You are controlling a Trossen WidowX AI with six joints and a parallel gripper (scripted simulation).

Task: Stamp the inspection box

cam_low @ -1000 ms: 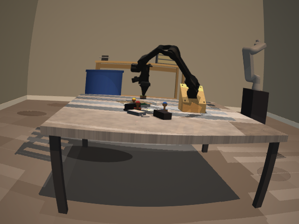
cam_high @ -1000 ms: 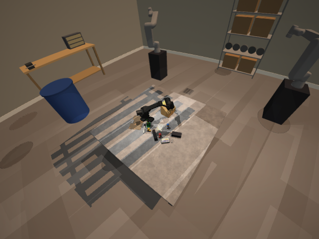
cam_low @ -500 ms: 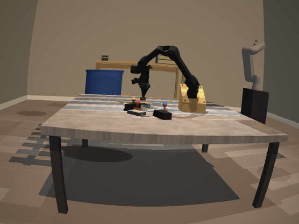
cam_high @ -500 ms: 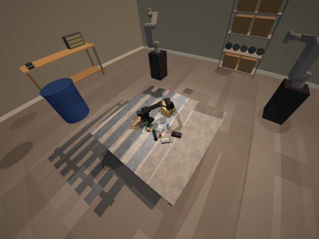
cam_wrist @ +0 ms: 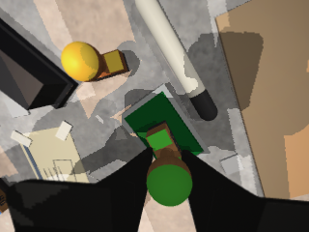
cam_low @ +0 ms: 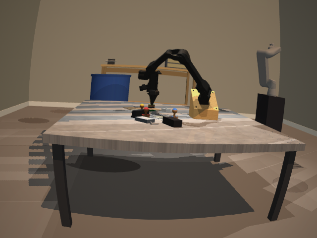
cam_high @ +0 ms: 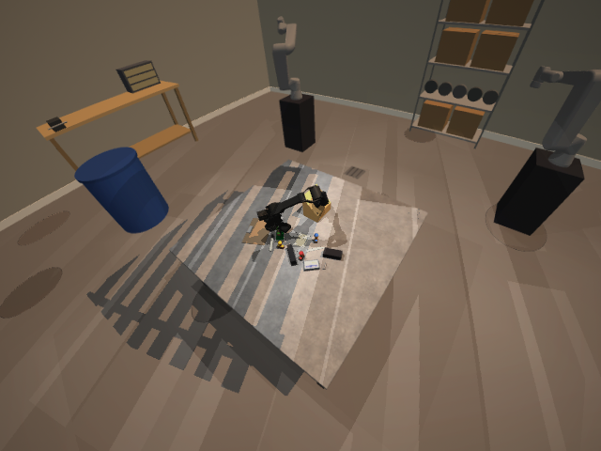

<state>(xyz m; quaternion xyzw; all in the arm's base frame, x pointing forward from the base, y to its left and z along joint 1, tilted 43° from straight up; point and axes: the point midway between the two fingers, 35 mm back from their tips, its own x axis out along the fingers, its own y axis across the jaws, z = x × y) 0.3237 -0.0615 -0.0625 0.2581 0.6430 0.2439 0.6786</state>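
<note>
My gripper [cam_low: 152,102] [cam_wrist: 167,154] is shut on the green-knobbed stamp [cam_wrist: 169,185] [cam_low: 151,105], knob up. The stamp hangs a little above the green ink pad [cam_wrist: 156,108] [cam_high: 280,237], over its near part in the wrist view. The stamp's underside is hidden. The cream card [cam_wrist: 45,140] [cam_high: 301,240] lies to the left of the pad in the wrist view, held by white tabs. Part of its outlined box shows, and the rest of the card is cut off behind the gripper.
A yellow-knobbed stamp [cam_wrist: 80,61] and a white pen [cam_wrist: 169,48] lie near the pad. Red [cam_high: 301,254] and blue [cam_high: 315,236] knobbed stamps, two black blocks [cam_high: 291,255] [cam_high: 332,253], a white case [cam_high: 311,265] and a brown sheet [cam_wrist: 280,72] are around.
</note>
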